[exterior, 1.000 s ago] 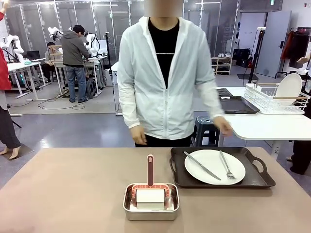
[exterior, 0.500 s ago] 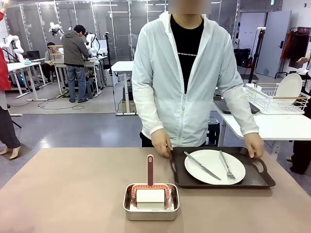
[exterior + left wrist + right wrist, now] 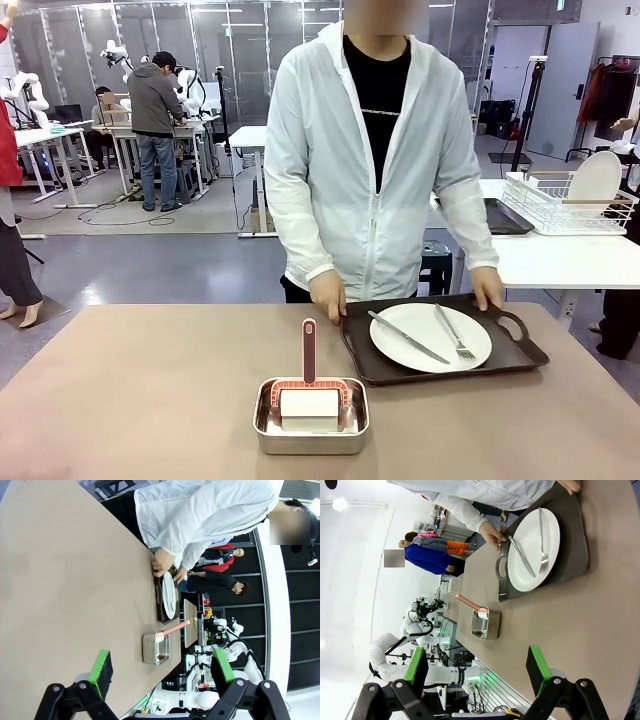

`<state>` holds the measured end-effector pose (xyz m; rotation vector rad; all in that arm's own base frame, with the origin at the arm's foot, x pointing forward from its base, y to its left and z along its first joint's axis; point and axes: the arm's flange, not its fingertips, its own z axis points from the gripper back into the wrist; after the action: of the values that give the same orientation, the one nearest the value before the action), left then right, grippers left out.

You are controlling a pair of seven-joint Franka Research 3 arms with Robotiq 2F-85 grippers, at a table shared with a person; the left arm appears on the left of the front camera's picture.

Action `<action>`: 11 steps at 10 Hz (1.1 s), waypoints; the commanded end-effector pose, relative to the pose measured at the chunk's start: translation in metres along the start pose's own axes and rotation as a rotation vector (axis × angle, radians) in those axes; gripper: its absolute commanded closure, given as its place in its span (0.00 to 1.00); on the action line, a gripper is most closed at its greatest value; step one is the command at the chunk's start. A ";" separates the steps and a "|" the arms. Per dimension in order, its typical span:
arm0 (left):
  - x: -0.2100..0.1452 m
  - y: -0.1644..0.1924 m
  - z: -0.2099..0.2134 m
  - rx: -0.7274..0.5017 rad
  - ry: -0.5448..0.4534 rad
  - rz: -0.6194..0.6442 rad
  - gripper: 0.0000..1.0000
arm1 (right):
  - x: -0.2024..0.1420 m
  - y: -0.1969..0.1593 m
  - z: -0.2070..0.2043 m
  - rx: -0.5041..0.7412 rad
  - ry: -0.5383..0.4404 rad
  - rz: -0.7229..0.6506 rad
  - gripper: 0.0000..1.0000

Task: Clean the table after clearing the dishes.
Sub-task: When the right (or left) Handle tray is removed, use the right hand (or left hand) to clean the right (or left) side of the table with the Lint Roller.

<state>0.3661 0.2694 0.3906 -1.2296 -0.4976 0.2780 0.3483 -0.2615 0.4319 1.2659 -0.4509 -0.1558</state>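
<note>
The left gripper (image 3: pixel 161 666) and the right gripper (image 3: pixel 476 667) each hang with jaws spread wide and empty.

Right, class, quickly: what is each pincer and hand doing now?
Left pincer: open, empty.
Right pincer: open, empty.
Person's hands: both holding the tray.

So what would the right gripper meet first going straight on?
Probably the steel pan, dead ahead of the right gripper. Depth is unclear, so it might touch the table just before it.
</note>
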 end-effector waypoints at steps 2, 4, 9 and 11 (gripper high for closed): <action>-0.002 -0.005 0.002 -0.001 0.000 0.012 0.00 | -0.002 0.002 0.001 0.009 0.002 0.003 0.00; -0.002 -0.005 0.002 -0.001 0.000 0.012 0.00 | -0.002 0.002 0.001 0.009 0.002 0.003 0.00; -0.002 -0.005 0.002 -0.001 0.000 0.012 0.00 | 0.049 0.128 -0.044 -0.193 0.165 0.318 0.00; -0.002 -0.005 0.002 -0.001 0.000 0.012 0.00 | 0.065 0.191 -0.100 -0.295 0.358 0.500 0.00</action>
<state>0.3662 0.2692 0.3905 -1.2297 -0.4969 0.2778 0.4075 -0.1553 0.6025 0.9320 -0.4469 0.3213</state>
